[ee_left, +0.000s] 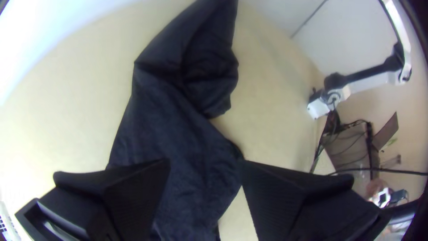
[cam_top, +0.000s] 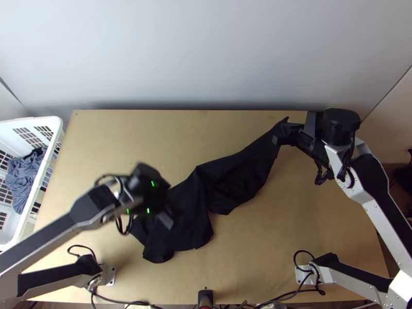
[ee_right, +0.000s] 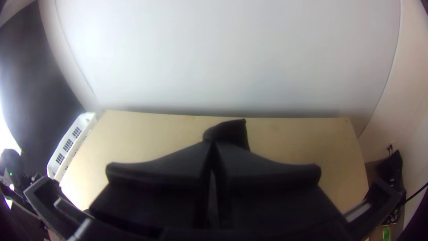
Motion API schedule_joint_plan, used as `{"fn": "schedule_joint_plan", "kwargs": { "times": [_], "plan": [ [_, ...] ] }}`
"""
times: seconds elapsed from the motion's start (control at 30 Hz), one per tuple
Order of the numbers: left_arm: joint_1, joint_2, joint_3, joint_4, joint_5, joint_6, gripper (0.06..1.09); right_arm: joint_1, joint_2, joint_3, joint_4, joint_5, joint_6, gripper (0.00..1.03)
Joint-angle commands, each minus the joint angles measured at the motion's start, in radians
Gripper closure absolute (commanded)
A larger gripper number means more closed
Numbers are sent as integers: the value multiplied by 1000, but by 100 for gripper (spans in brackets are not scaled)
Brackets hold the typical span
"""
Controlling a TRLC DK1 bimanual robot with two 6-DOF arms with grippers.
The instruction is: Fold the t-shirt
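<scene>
The black t-shirt (cam_top: 226,180) lies bunched across the table, one end drawn out toward the back right. My right gripper (cam_top: 280,135) is shut on that raised end; in the right wrist view the right gripper (ee_right: 213,145) has its fingers together with a tip of dark cloth (ee_right: 234,131) sticking out beyond them. My left gripper (cam_top: 167,203) is above the shirt's wider left part. In the left wrist view the left gripper (ee_left: 205,165) is open, its fingers wide apart with the cloth (ee_left: 178,129) below and between them.
A white basket (cam_top: 38,201) holding grey-blue clothes (cam_top: 23,175) stands at the table's left edge. The bare wooden table (cam_top: 129,134) extends behind the shirt, with a wall beyond. Cables (cam_top: 280,298) run along the near edge.
</scene>
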Motion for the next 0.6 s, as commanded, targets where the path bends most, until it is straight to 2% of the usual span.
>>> {"fn": "schedule_joint_plan", "kwargs": {
  "times": [0.0, 0.07, 0.2, 0.43, 0.57],
  "plan": [
    [-223, -47, -181, 13, -231, 54, 20, -4, -27, -38, 1, -2, 10, 100],
    [-261, -21, -216, 44, -294, 63, 16, -3, -32, -47, 1, -2, 10, 100],
    [-301, 31, -253, 171, -294, 65, 12, 2, -33, -53, 1, -2, 8, 100],
    [-370, 160, -186, 291, -292, -12, 12, -1, -39, -75, -2, 0, 4, 100],
    [-370, 218, -167, 290, -191, -44, 12, -12, -44, -78, -2, -2, 5, 100]
  ]
}}
